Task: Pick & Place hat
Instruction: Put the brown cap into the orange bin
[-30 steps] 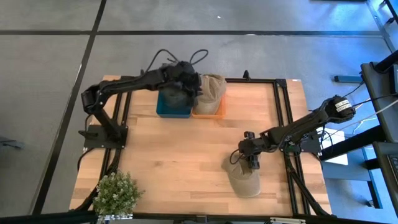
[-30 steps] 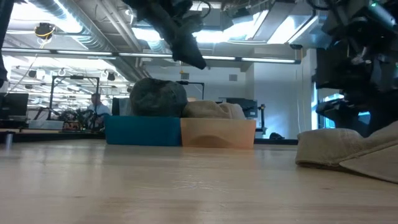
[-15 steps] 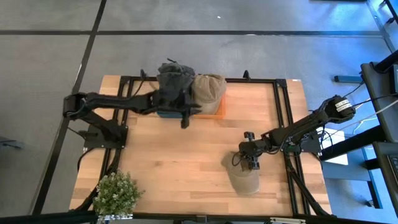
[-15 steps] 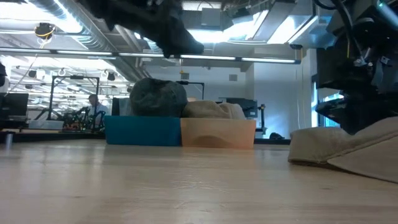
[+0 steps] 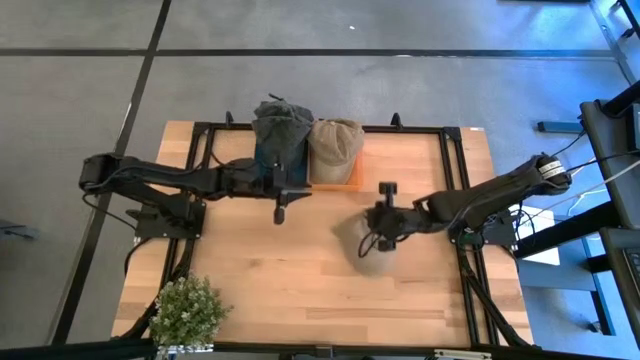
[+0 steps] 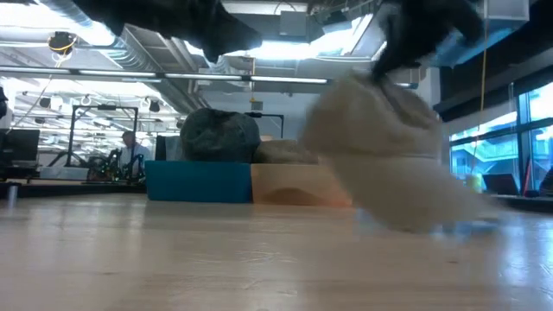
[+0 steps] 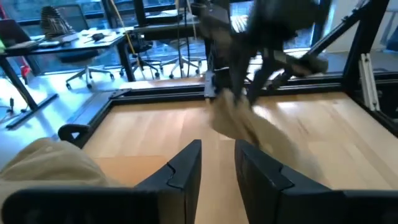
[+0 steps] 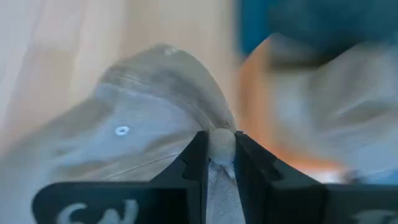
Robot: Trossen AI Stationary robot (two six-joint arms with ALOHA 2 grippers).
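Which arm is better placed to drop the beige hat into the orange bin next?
The right. Its gripper is already shut on the beige hat, lifted near the orange bin. The left gripper is empty, in front of the blue bin.

Bright ceiling strip lights glare overhead and daylight comes through the windows on the right. The wooden table is evenly lit with soft shadows. The beige hat smears with motion blur, and the right wrist view is hazy throughout.
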